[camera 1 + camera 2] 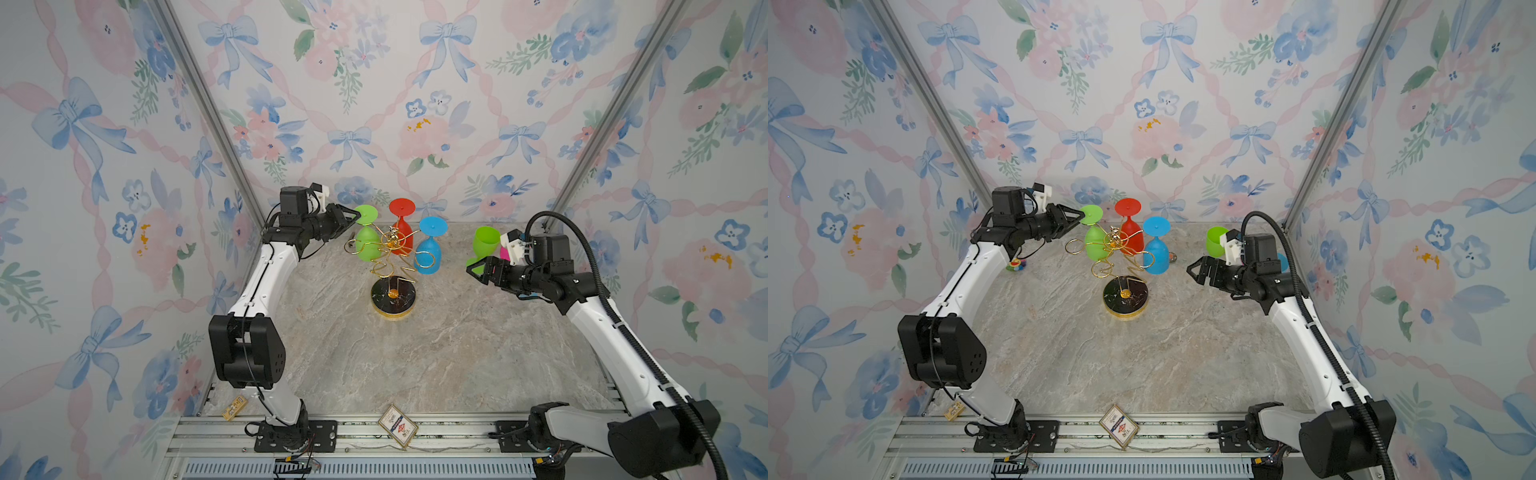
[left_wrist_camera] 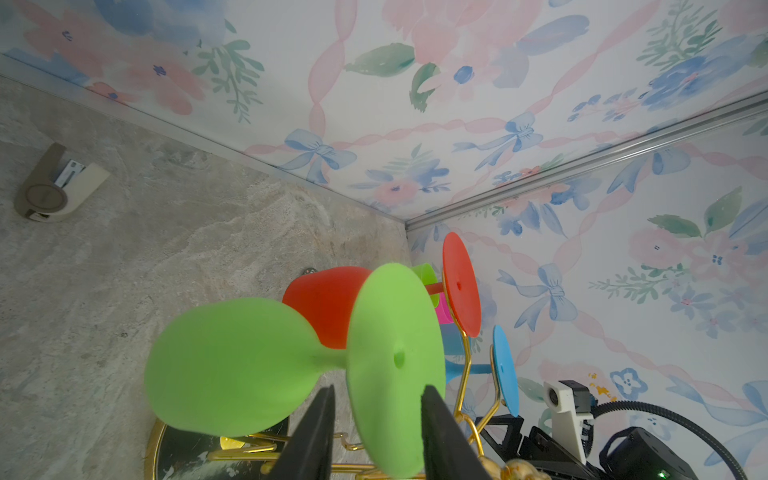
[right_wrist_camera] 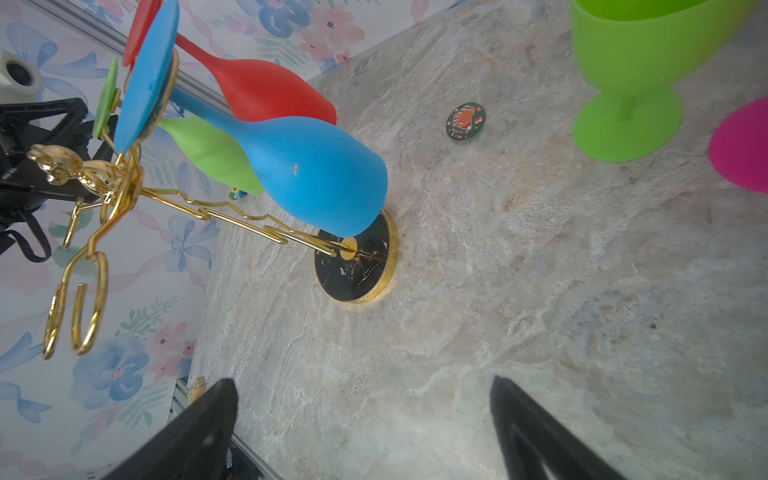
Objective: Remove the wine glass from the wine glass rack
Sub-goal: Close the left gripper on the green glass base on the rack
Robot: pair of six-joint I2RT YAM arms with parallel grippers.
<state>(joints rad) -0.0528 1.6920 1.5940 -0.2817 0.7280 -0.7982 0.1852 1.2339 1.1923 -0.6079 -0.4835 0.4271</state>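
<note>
Top views: high at front, angled down over whole table [image 1: 415,365]; near-identical coverage. Left wrist: very close on green wine glass [image 2: 395,332]. Right wrist: low, near, facing wine glass rack [image 3: 357,270], shared by all views.

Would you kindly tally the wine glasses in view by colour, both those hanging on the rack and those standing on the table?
Green wine glasses: 2 (hanging green glass, standing green glass)
Red wine glass: 1
Blue wine glass: 1
Pink wine glass: 1, partly hidden
Total: 5; a blue patch behind the right arm is too hidden to count.
</note>
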